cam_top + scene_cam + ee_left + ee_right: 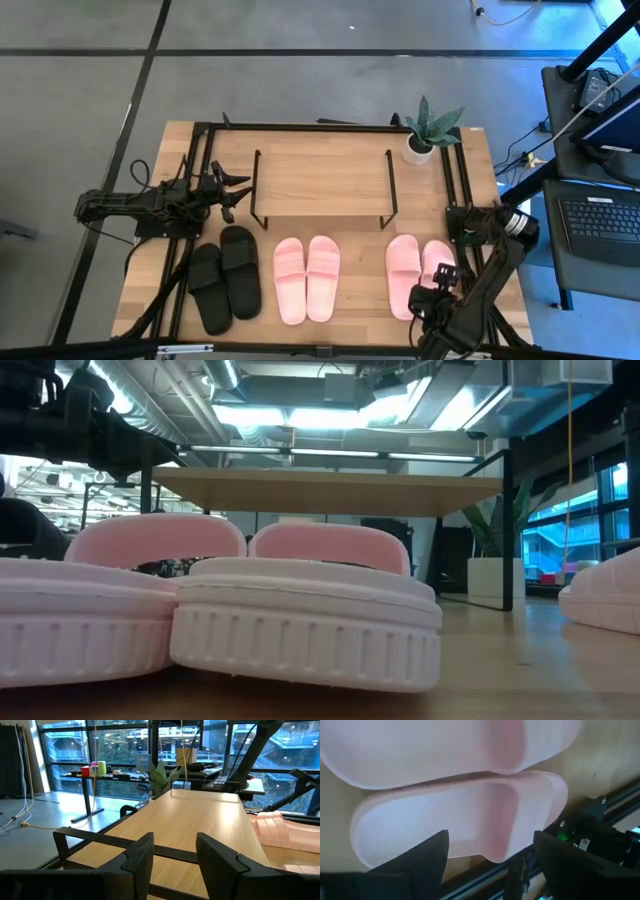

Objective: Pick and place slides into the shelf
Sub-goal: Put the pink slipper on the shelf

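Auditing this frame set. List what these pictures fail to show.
- Black slides: mostly missing from the low view; the middle pink pair fills it.
- Right pincer: outside the low view, above the right pink pair.
- Under the shelf: high view, top board hides it.

The shelf (322,178) top is left bare and reachable from above, while its front is lined by black slides (225,277) and two pink pairs (307,278), seemingly leaving narrow gaps between.
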